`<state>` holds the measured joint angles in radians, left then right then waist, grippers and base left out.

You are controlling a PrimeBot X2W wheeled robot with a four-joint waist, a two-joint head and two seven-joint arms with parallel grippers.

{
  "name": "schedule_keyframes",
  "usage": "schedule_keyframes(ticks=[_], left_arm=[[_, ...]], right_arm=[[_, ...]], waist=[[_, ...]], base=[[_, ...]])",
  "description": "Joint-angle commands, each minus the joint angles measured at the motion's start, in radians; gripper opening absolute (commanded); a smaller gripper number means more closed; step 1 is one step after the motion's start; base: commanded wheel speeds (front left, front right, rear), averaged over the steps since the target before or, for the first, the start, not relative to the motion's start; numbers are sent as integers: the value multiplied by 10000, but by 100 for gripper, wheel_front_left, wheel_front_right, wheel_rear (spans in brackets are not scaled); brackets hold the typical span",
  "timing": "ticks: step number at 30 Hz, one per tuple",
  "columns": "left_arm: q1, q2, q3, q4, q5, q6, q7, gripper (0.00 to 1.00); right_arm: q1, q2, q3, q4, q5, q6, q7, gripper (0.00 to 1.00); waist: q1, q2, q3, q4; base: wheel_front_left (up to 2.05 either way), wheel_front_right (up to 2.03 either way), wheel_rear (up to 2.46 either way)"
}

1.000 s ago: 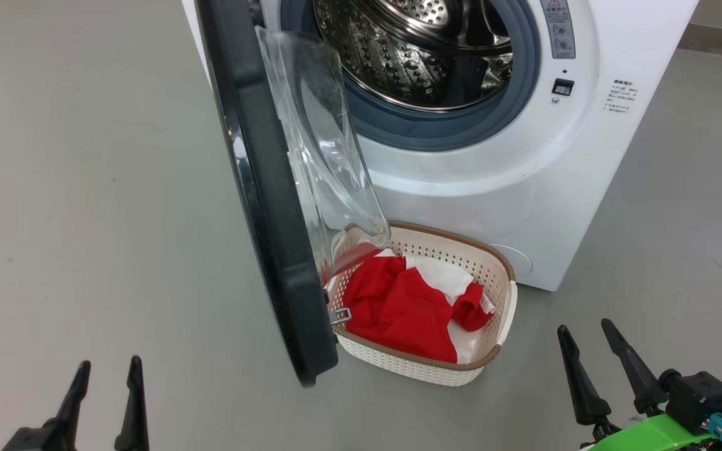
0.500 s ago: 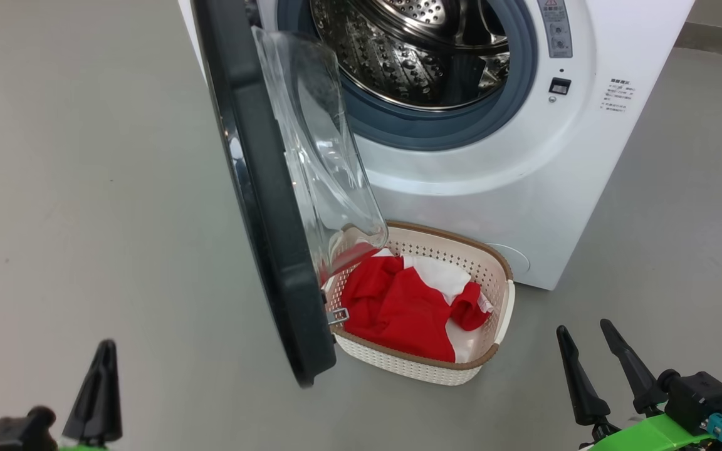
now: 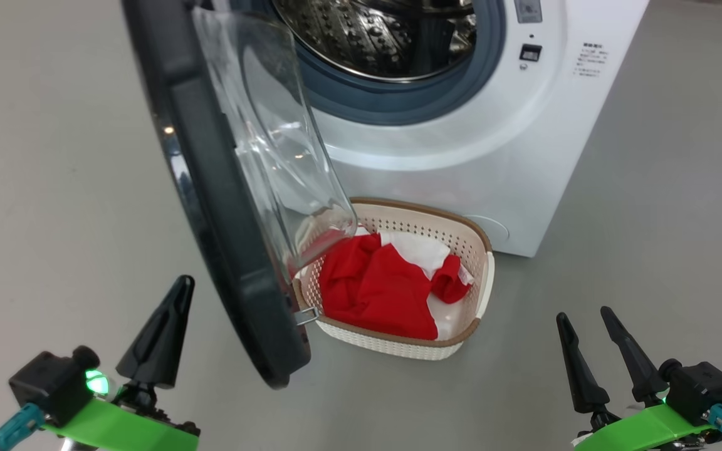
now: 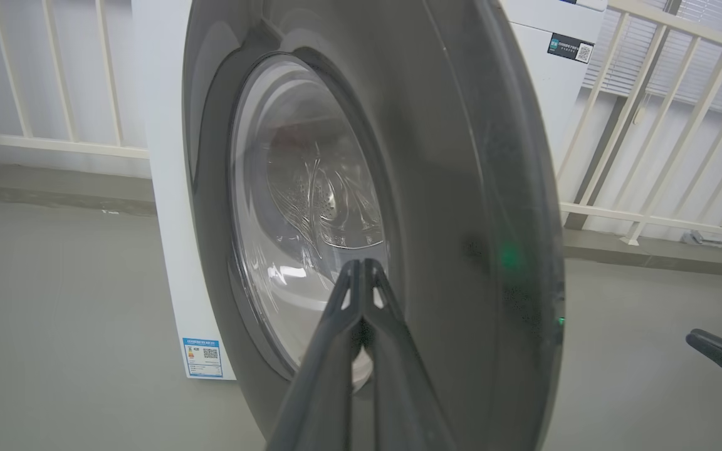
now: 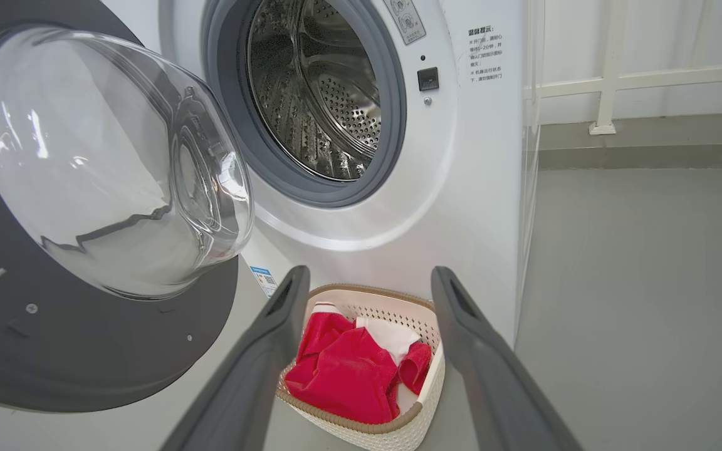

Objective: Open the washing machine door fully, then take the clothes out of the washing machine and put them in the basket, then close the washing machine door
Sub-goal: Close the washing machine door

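Head view finds the bright red garments with white panels (image 3: 373, 291) lying in the small cream perforated basket with the brown woven-look rim (image 3: 483, 282). The basket sits on the grey floor (image 3: 54, 188) just in front of the big white front-loading washing machine (image 3: 461, 163), whose steel drum (image 5: 323, 106) looks empty.

The step in hand is therefore judged to be the last one: closing the large round door with the glossy black rim and bulging glass window (image 3: 223, 238). It stands swung wide, its lower edge overlapping the basket's near-left corner in this view.

The left fingers (image 3: 179, 291) are pressed together on nothing, raised beside the door's outer face and pointing at it, near but apparently not touching. The next move calls for a push on that face, swinging the door round to its latch.

The right fingers (image 3: 569, 341) stand wide apart and empty, low on the right, well apart from the door.
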<state>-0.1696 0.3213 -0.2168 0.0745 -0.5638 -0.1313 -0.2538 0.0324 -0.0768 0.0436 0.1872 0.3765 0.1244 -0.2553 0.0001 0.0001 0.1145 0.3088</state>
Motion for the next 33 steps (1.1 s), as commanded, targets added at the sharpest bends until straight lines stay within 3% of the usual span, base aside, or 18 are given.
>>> schedule_keyframes(ticks=[1,19,33], left_arm=[[-502,381,257,-301,-65,6,-80,0],[-1815,745,-1099,-523,-181,6,-80,0],[-4174,338,-1551,680,-114,6,-80,0]], right_arm=[[-384,-19,165,-279,-77,63,-65,100],[-1050,200,-41,-458,-191,63,-65,100],[-1521,263,-81,-628,181,63,-65,100]], waist=[[-1,-1,209,-189],[-1,-1,1329,-1263],[-1,-1,2227,-2460]], base=[[0,0,0],[0,0,0],[0,0,0]])
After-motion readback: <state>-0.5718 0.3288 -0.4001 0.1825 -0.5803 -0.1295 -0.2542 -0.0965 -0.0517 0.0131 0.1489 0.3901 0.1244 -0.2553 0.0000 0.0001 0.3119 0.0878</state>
